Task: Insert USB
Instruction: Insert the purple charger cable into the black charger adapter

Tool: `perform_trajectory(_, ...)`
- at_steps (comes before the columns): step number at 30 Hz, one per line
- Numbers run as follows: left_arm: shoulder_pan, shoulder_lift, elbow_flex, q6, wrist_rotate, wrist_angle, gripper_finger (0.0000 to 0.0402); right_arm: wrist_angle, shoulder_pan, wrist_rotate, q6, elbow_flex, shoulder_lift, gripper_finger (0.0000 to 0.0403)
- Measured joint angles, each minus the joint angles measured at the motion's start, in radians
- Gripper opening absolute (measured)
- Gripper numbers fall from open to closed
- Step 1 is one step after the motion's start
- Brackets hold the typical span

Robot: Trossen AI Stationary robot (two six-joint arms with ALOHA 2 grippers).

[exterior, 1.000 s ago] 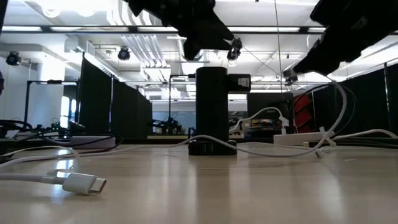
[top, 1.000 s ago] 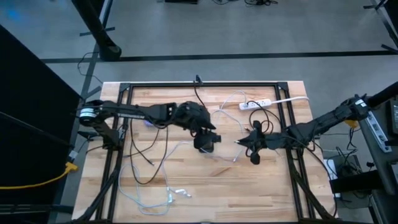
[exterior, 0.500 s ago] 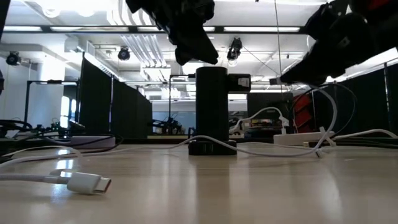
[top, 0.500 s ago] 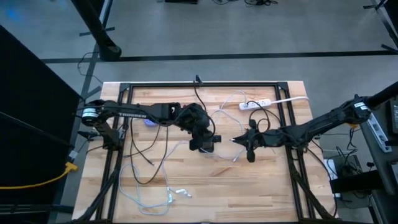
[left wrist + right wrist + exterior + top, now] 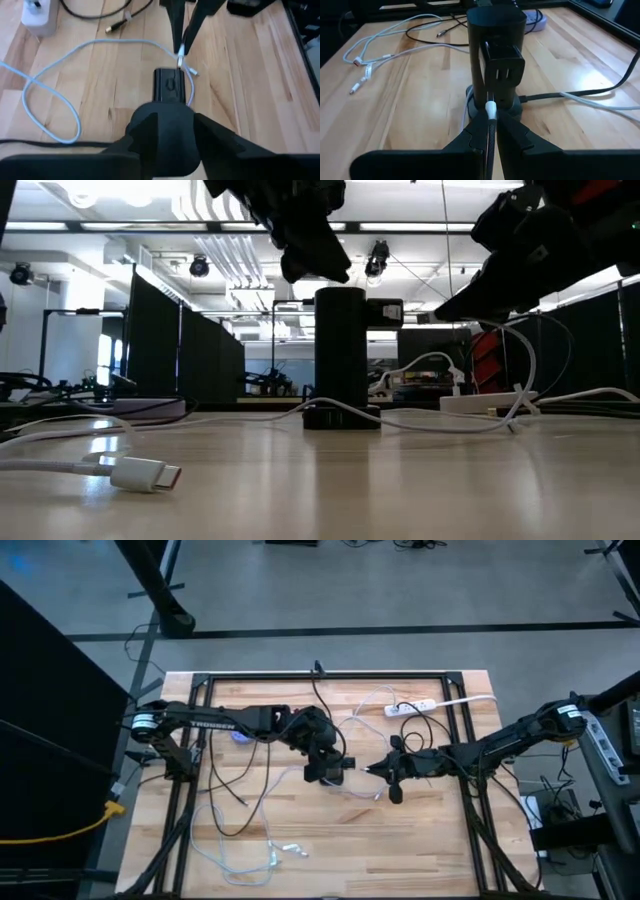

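The black charging tower (image 5: 495, 50) is standing upright near the middle of the wooden surface (image 5: 420, 840), on a round base. A black adapter block (image 5: 504, 62) with two USB ports is sitting on the tower's side, facing the right arm.

The right claw (image 5: 490, 131) is clenching a white-tipped USB plug (image 5: 491, 108) between its fingers and is pointing it at the adapter block, just below the ports. In the high view the right claw (image 5: 378, 770) is sitting just beside the tower (image 5: 330, 770), not yet touching it.

The left claw (image 5: 170, 125) is hovering over the top of the tower (image 5: 171, 86), its fingers partly open.

A loose white cable (image 5: 235, 860) is lying on the near part of the surface, and a white power strip (image 5: 412, 706) is lying at the far edge.
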Motion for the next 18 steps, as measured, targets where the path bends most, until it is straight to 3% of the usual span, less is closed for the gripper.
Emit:
perform_trajectory(13,-0.014,0.0,0.003,0.052,-0.039,-0.048,0.0352,0.048,-0.002,0.0,-0.003,0.004,-0.004,0.0012)
perform_trajectory(18,-0.016,0.0,-0.001,0.075,-0.053,-0.047,0.0395,0.045,-0.002,0.0,0.0,0.004,-0.004,0.0012)
